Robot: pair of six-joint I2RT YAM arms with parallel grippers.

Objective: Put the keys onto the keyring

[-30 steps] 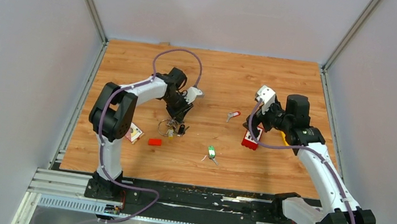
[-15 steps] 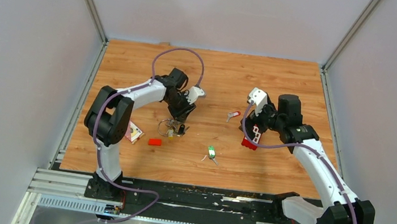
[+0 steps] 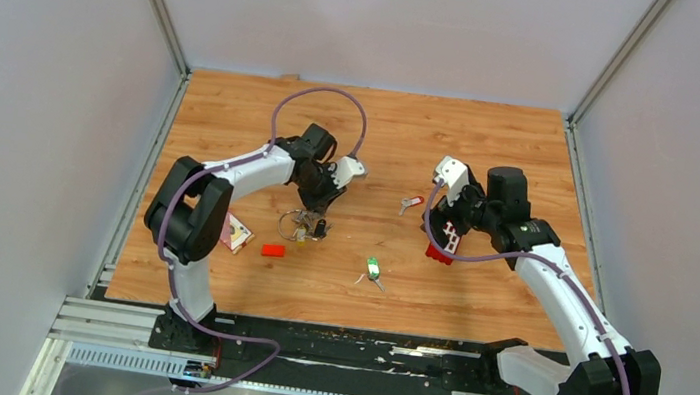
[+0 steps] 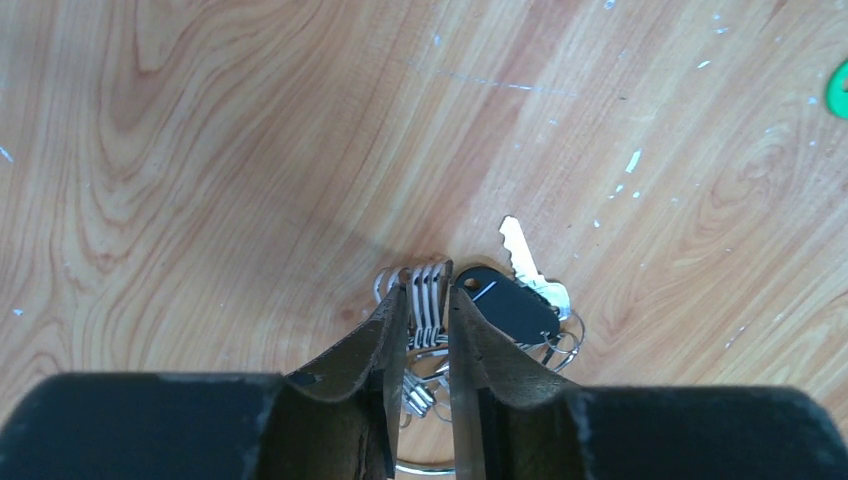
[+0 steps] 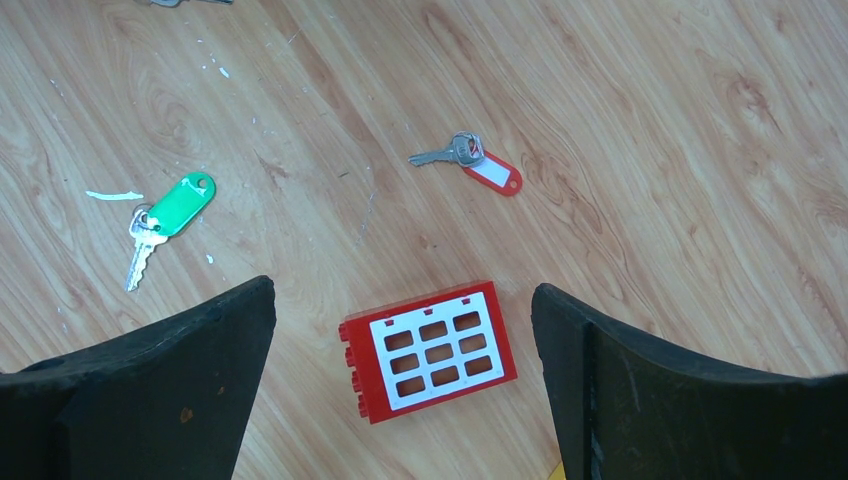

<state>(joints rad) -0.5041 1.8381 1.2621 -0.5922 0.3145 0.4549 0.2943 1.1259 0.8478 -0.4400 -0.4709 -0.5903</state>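
Observation:
In the left wrist view my left gripper (image 4: pixel 427 287) is shut on the coiled silver wire of the keyring (image 4: pixel 425 300), which stands on edge on the wood. A black-headed key (image 4: pixel 510 305) and a silver key (image 4: pixel 522 255) hang on the ring just right of the fingers. From above, this bunch (image 3: pixel 304 224) lies under the left gripper (image 3: pixel 321 206). Two loose keys lie apart: a green-tagged one (image 5: pixel 170 210) (image 3: pixel 373 269) and a red-tagged one (image 5: pixel 478 165) (image 3: pixel 411 203). My right gripper (image 5: pixel 400 290) (image 3: pixel 444 231) hangs open and holds nothing.
A red block with a white grid of squares (image 5: pixel 432 350) (image 3: pixel 441 247) lies right below the right gripper. A small red block (image 3: pixel 273 250) and a small card (image 3: pixel 237 234) lie near the left arm. The wooden board (image 3: pixel 534 140) is fenced by grey walls.
My right gripper has moved left and now hangs over the red grid block. The left gripper shifted slightly over the key bunch and stays closed on the ring wire.

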